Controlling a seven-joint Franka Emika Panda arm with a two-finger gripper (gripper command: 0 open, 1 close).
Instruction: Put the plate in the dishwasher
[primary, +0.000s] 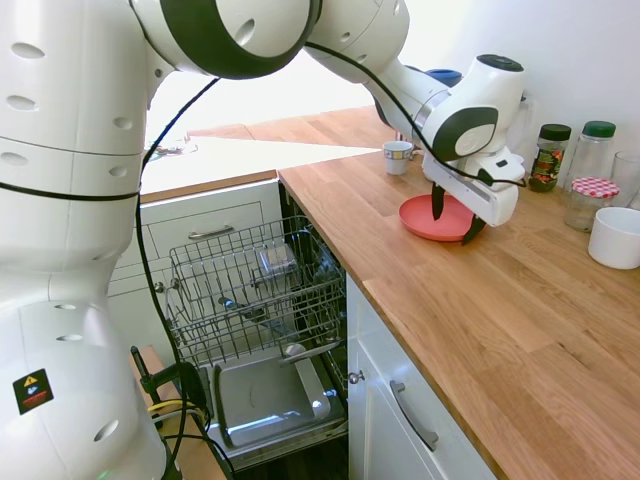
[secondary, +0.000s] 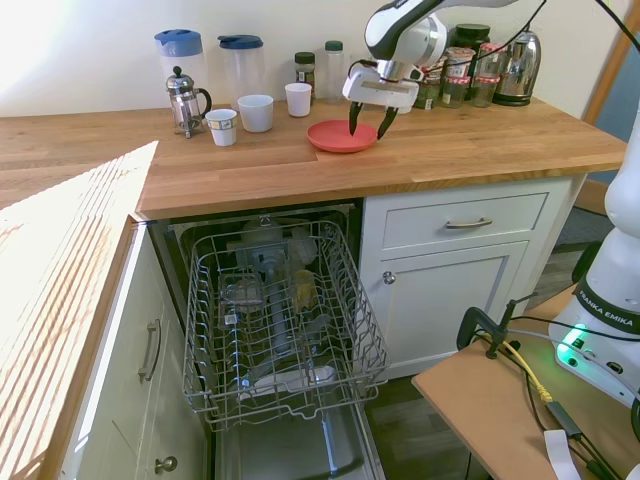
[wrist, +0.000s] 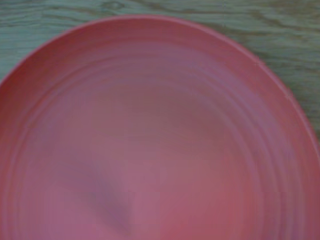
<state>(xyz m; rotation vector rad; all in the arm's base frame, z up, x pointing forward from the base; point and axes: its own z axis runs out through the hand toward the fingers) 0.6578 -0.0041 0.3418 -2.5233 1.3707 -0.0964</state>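
Black fingers of the gripper (secondary: 369, 121) are spread wide apart and point down over the plate (secondary: 340, 136). One finger is over the plate and the other is at its right rim. I cannot tell if the tips touch it. Nothing is pinched between them.

That plate is red and round. It lies flat on the wooden counter (secondary: 300, 165), in the upper middle of the second outside view. In the first outside view the plate (primary: 430, 217) is in the upper right, and the gripper (primary: 455, 218) stands over its near edge. Up close, the wrist view is almost full of the plate (wrist: 150, 150), a bit blurry, with wood showing along the top edge.

Just left of the plate there are three white cups (secondary: 256, 112) in a row. Left of them is a glass coffee press (secondary: 184, 100), and two jugs with blue lids (secondary: 180, 55) stand by the wall. Jars (secondary: 455, 75) and a shiny kettle (secondary: 514, 68) are behind the gripper, in the upper right.

Below the counter is the dishwasher (secondary: 265, 225), and it is open. Its grey wire rack (secondary: 280, 320) is pulled out into the lower middle of the second outside view. Some glass things sit in it. White drawers with metal handles (secondary: 468, 222) are to the right of it.
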